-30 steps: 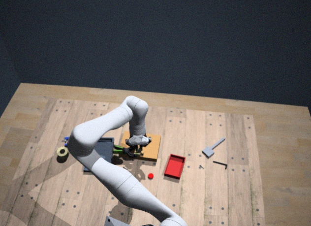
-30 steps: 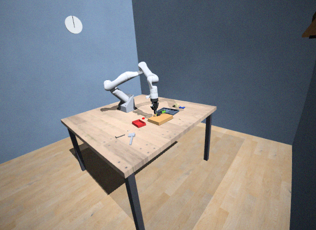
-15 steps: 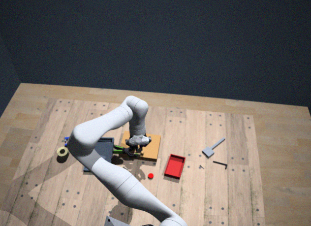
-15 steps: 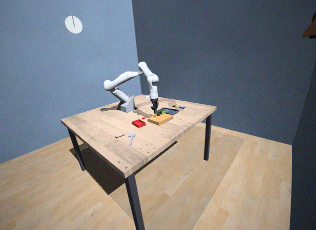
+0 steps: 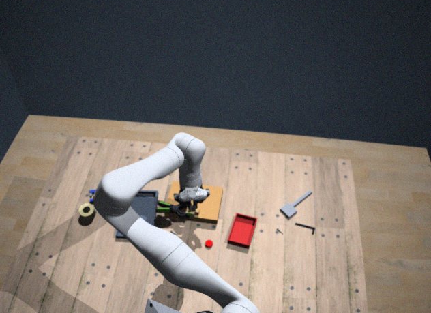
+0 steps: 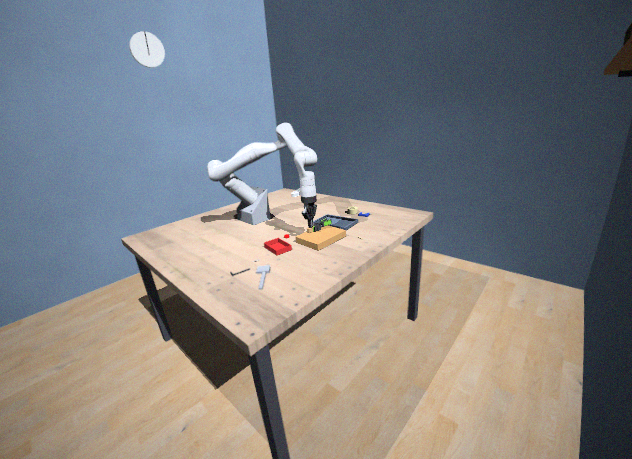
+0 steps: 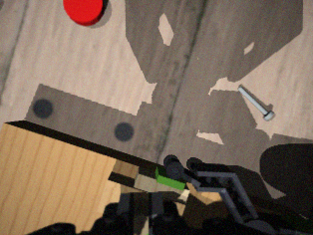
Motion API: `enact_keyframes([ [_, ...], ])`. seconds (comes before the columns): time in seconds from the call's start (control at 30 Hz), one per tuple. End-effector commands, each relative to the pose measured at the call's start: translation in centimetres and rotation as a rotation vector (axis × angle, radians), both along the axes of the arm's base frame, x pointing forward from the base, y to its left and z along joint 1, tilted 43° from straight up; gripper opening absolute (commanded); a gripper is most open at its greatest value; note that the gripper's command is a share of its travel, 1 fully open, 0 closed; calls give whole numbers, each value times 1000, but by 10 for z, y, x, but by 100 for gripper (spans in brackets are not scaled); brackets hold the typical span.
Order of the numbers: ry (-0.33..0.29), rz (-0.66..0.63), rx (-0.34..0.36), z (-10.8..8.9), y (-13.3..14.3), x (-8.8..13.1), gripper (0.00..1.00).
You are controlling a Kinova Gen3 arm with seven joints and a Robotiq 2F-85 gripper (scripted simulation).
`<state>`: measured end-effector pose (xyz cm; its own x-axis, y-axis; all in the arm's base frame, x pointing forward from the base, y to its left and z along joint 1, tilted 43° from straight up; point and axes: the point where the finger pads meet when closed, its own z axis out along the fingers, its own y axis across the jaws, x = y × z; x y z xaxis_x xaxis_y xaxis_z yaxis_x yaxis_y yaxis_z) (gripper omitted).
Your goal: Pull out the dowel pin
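The orange-brown bench board lies mid-table. My gripper points straight down over the board's near-left corner. It is shut on the dowel pin, beside the green and black spring clamp, whose jaw tips reach over the board's edge. A small wooden block shows at that corner, just beside the clamp and partly hidden by my fingers. I cannot make out the stop or anything loose between it and the block.
A grey tray sits left of the board. A red tray and a red disc lie in front. A screw lies nearby. A tape roll, mallet and hex key lie further off.
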<state>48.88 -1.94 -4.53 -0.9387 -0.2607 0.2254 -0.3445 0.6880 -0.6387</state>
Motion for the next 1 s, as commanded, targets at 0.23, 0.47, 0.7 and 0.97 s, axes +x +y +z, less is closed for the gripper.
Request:
enact_keyframes([
  [0.23,15,20,1,1,1,1,10],
  [0.47,24,30,0,1,1,1,10],
  [0.7,38,45,0,1,1,1,10],
  [0.97,49,57,0,1,1,1,10],
])
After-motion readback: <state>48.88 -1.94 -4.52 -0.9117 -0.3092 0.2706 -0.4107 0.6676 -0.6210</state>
